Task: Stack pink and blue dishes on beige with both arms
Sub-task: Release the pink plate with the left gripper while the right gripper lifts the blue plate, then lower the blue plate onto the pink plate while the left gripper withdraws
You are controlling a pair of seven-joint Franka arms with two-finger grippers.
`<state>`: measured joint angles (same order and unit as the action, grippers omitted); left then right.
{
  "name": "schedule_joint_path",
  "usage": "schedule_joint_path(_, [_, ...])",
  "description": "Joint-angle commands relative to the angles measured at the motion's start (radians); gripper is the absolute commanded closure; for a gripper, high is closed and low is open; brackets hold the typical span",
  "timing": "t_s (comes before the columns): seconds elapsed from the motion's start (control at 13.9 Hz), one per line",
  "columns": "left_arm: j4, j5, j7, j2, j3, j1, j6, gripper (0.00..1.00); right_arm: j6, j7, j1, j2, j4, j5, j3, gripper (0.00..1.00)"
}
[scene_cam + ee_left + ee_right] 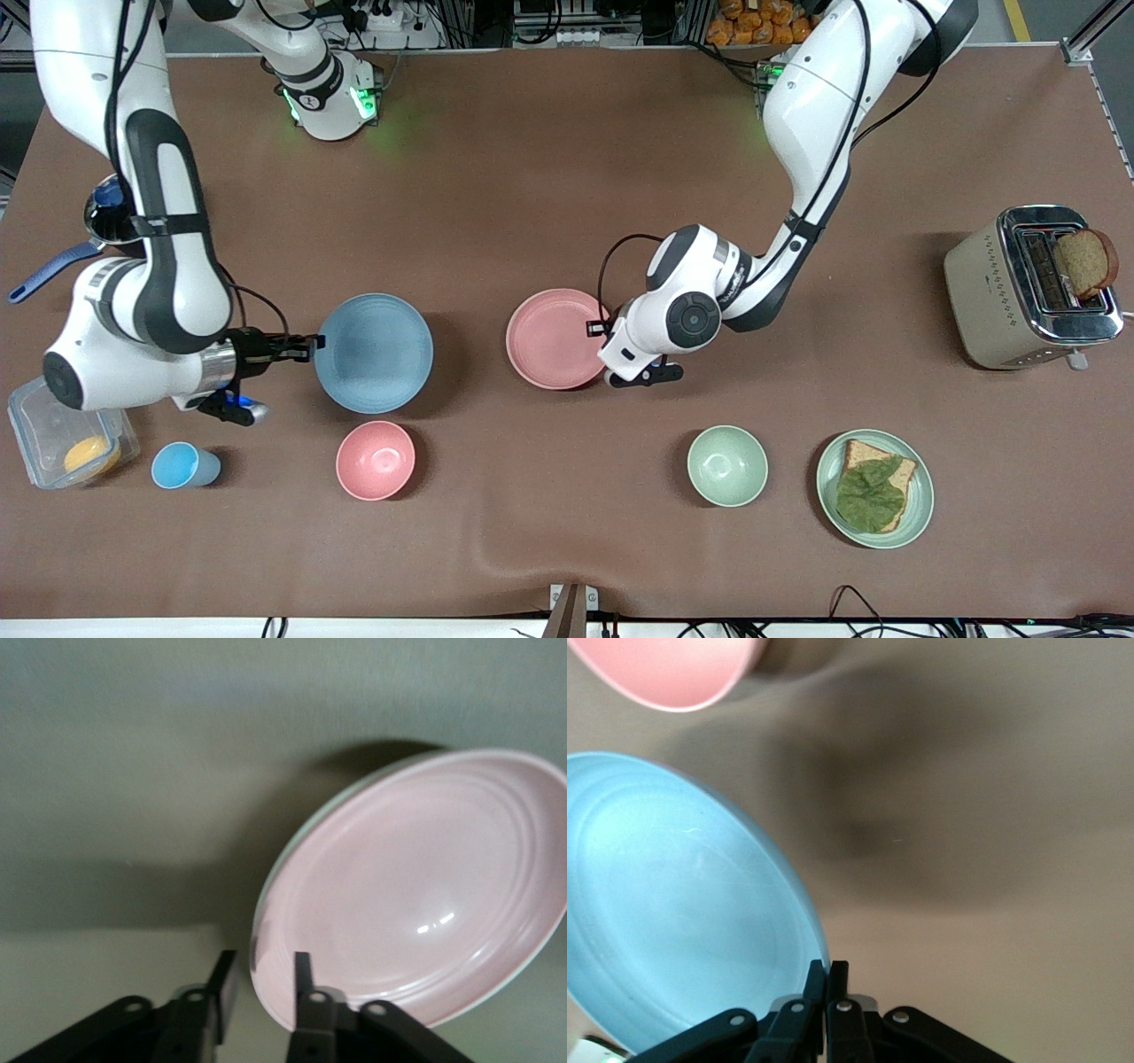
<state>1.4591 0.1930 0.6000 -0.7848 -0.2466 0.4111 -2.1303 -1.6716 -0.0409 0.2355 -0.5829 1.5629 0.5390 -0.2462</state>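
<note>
1. Front view, along the table's point(567, 549) near edge, counted from the right arm's end: one clear container point(35, 416) with something orange inside, one small blue cup point(182, 466), one pink bowl point(376, 460), one green bowl point(727, 465), and one green plate point(921, 478) carrying bread and a leaf.
2. Mid-table, farther from the front camera than that row: one blue plate point(376, 354) and one pink plate point(554, 337), side by side and apart, with blue toward the right arm's end.
3. Right gripper point(314, 346): clamped on the blue plate's rim, at the side facing the right arm's end of the table. Fingers nearly meeting in the right wrist view, with the rim pinched between them. Plate over the table, shadow beside it.
4. Left gripper point(261, 979): at the pink plate's rim, on the side toward the left arm's end. Fingers point(301, 979) narrowly parted, with the rim standing in the gap and clear of one finger. Cannot tell whether the plate lies flat or tips.
5. Farther still: one toaster point(983, 292) by the edge at the left arm's end, with one bread slice point(1085, 261) sticking out of it. One dark pan point(106, 217) with a blue handle at the edge at the right arm's end, half hidden by the right arm point(168, 266).
6. Farthest edge: two arm bases, with the left arm point(806, 115) reaching in over mid-table.
</note>
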Motion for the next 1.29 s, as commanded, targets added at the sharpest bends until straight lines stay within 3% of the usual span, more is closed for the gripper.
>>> schedule_joint_path(0.0, [-0.003,-0.096,0.027,0.051,0.01,-0.014,0.018,0.0,-0.043,-0.056,0.079,-0.02,-0.014,0.045,-0.01,1.0])
schedule_joint_path(0.29, [-0.003,-0.24,-0.023,0.145,0.012,-0.09,0.17,0.0,-0.082,-0.143,0.194,-0.063,-0.015,0.082,-0.01,1.0])
schedule_joint_path(0.65, [-0.003,-0.244,-0.253,0.226,0.012,-0.227,0.26,0.0,-0.158,-0.2,0.298,-0.101,-0.015,0.194,-0.01,1.0])
schedule_joint_path(0.93, [-0.003,-0.247,-0.475,0.314,0.01,-0.348,0.32,0.0,-0.165,-0.201,0.344,-0.101,-0.015,0.197,-0.01,1.0])
schedule_joint_path(1.22, [-0.003,-0.247,-0.513,0.485,0.012,-0.388,0.47,0.0,-0.213,-0.201,0.367,-0.11,-0.017,0.2,-0.008,1.0])
